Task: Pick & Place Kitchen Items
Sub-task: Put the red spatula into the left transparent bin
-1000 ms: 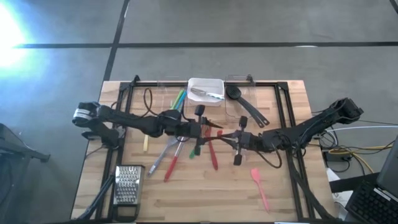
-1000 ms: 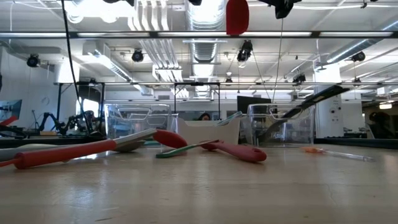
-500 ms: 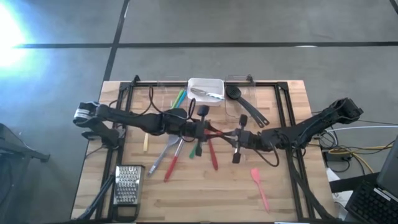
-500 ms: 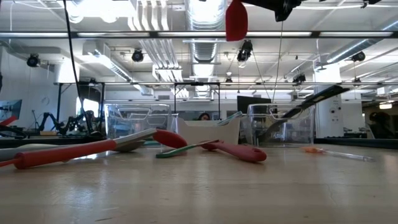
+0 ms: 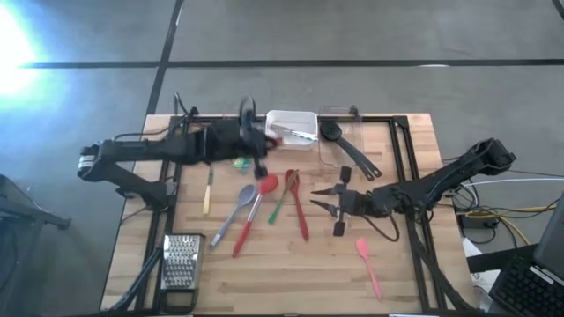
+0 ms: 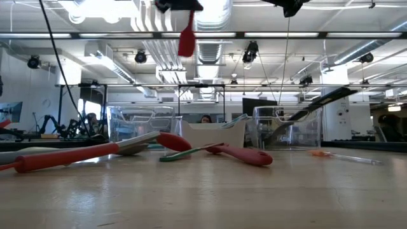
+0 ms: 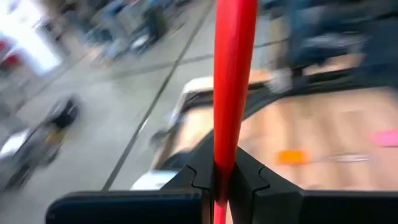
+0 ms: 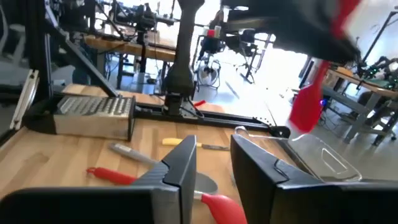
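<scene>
My left gripper (image 5: 261, 146) hangs high over the table's far left-centre, shut on a red utensil (image 6: 186, 36). That utensil's broad end hangs below the gripper (image 6: 180, 5) in the low view. My right gripper (image 5: 322, 199) stands open right of centre with nothing between its fingers (image 8: 180, 165). On the wood lie a red spoon (image 5: 267, 185), a grey spoon (image 5: 231, 211), a green utensil (image 5: 280, 204), a red utensil (image 5: 300, 211) and a pink spatula (image 5: 368, 262). My left gripper pinches the red utensil's slim handle (image 7: 227, 149) between its two fingers, which lie across it. The handle runs on past the fingers (image 7: 255, 177). The utensil is lifted clear of the table, its broad red end (image 6: 186, 43) hanging down.
A white bin (image 5: 291, 126) with metal cutlery stands at the far middle, between two clear bins (image 6: 140, 122) (image 6: 287, 126); black slotted spoons (image 5: 348, 148) lean in the right one. A metal grater (image 5: 181, 261) lies near left. A black frame (image 5: 401, 167) rims the table.
The red utensil was held between both grippers over the table's middle. My right gripper has opened and let it go. My left gripper has risen and swung toward the far left with the utensil, tipping up as it went.
</scene>
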Robot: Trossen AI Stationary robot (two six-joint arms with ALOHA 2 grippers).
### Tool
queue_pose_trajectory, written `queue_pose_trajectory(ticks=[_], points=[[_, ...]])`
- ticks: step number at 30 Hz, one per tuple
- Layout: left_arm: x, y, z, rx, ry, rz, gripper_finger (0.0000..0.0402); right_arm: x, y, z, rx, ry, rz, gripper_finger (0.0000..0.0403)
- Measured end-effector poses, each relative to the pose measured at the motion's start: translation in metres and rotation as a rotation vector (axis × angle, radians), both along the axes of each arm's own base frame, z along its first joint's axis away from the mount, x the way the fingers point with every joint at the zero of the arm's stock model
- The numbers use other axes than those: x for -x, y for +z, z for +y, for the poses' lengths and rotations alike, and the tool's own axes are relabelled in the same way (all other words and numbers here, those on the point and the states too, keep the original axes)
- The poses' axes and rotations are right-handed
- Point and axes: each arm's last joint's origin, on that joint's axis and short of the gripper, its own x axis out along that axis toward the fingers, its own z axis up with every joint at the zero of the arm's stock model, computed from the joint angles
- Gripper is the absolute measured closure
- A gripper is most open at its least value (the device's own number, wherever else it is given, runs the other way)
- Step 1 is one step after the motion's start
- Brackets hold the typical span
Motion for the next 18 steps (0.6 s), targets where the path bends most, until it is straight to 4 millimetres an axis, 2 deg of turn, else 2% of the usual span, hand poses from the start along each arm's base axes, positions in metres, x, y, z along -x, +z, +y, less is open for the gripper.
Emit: queue_pose_trajectory(ticks=[4,8,14,18], points=[[0.021,0.001,0.045,0.091,0.203,0.070,0.0381,-0.001,-0.001,-0.003,-0.040,-0.020,-0.003,0.0299],[0.038,-0.002,0.091,0.203,0.306,0.117,0.0381,-0.002,-0.001,-0.006,-0.046,-0.031,-0.002,0.0303],[0.048,-0.027,0.144,0.435,0.292,0.186,0.0381,-0.003,-0.002,-0.011,-0.046,-0.050,0.004,0.0318],[0.045,-0.049,0.168,0.481,0.339,0.247,0.0381,-0.003,-0.003,-0.012,-0.042,-0.052,0.015,0.0325]])
